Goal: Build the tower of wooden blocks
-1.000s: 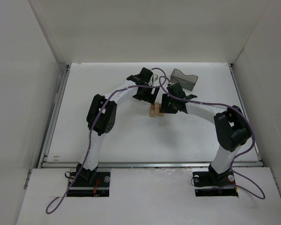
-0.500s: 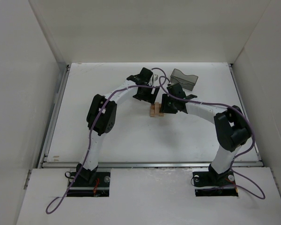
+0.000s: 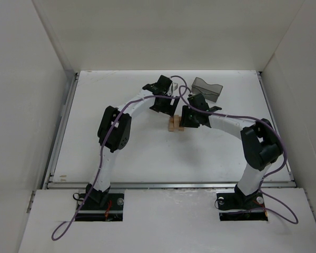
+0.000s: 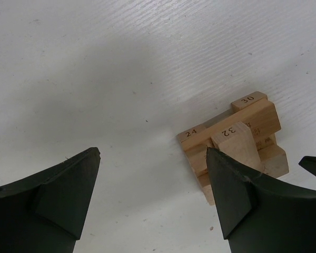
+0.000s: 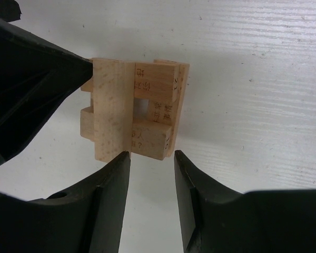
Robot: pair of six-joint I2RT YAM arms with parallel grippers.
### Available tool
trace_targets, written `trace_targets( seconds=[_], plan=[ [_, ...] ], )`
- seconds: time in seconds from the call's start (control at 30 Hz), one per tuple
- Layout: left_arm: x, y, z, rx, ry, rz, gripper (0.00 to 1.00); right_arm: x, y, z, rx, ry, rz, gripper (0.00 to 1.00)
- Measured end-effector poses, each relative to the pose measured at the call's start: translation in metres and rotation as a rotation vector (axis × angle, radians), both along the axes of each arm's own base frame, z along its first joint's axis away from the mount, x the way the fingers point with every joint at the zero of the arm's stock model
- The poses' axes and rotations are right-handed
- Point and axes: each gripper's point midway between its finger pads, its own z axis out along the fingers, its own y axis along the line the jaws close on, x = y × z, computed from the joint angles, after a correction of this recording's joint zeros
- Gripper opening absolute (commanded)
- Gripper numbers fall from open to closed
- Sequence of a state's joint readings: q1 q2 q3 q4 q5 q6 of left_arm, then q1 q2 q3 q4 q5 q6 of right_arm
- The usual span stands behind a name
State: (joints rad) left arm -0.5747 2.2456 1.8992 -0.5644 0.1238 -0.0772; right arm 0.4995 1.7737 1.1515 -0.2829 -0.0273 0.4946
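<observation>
The tower point(image 3: 175, 124) is a small stack of tan wood blocks laid crosswise at mid-table. In the right wrist view the tower point(image 5: 139, 108) sits just beyond my right gripper point(image 5: 151, 154), whose jaws stand a narrow gap apart with nothing between them. Its left fingertip is at the near end of the top block point(image 5: 111, 108). In the left wrist view the tower point(image 4: 247, 132) lies to the right, partly behind the right finger of my left gripper point(image 4: 152, 153). That gripper is wide open over bare table. The two grippers point(image 3: 168, 109) point(image 3: 185, 120) flank the stack.
A dark translucent grey bin point(image 3: 207, 89) stands behind and to the right of the tower. The left gripper's black finger point(image 5: 31, 79) fills the upper left of the right wrist view. White walls enclose the table point(image 3: 121, 153) on three sides.
</observation>
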Motion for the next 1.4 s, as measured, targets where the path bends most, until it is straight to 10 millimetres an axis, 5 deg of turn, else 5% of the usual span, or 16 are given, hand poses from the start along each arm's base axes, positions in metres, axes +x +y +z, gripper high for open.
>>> trace_targets(
  seconds=[1.07,1.2,1.33,1.4],
  plan=[
    [0.003,0.000,0.001,0.005,-0.009,0.008,0.80,0.004,-0.006,0.003,-0.023,-0.020,-0.023,0.45],
    [0.008,0.007,0.001,0.023,-0.021,0.030,0.81,0.010,-0.016,0.029,-0.038,-0.096,-0.067,0.48],
    [0.019,0.025,0.009,0.055,-0.058,0.087,0.83,0.019,-0.040,0.082,-0.044,-0.230,-0.150,0.59],
    [0.032,0.045,0.021,0.087,-0.102,0.149,0.83,0.026,-0.065,0.111,-0.065,-0.309,-0.224,0.75]
  ],
)
